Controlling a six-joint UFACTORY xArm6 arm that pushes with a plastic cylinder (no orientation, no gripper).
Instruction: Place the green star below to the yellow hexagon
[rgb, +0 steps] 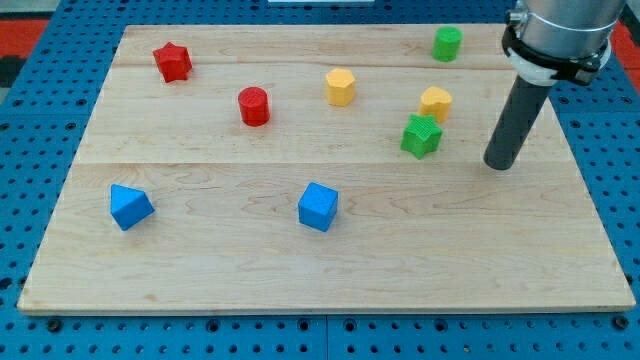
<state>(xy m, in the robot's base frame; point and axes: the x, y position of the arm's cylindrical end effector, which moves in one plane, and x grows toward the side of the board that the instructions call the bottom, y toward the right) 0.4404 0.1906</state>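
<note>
In the camera view, a pale wooden bench (330, 270) lies on a blue pegboard (40, 120). My tip (499, 165) rests on the bench at the view's right, at the end of a dark rod that hangs from the arm's grey collar in the top right corner. There is no pincer on this arm, so nothing is open, closed or held; the rod touches no block. The green star (421, 136) lies to the view's left of my tip, near it but clearly apart. Just above the star, touching or almost touching its upper right edge, sits a yellow block (435, 102); its exact shape is hard to make out. A second yellow block, the yellow hexagon (340, 87), stands further to the view's left, well apart from the star and higher in the view. A green cylinder (447, 43) stands near the bench's top edge, above the right yellow block. A red cylinder (254, 106) sits left of the hexagon, and a red star (172, 62) lies toward the top left corner. Two blue blocks lie in the lower half: a blue cube (318, 206) near the middle and a blue block (130, 206) toward the left edge.
</note>
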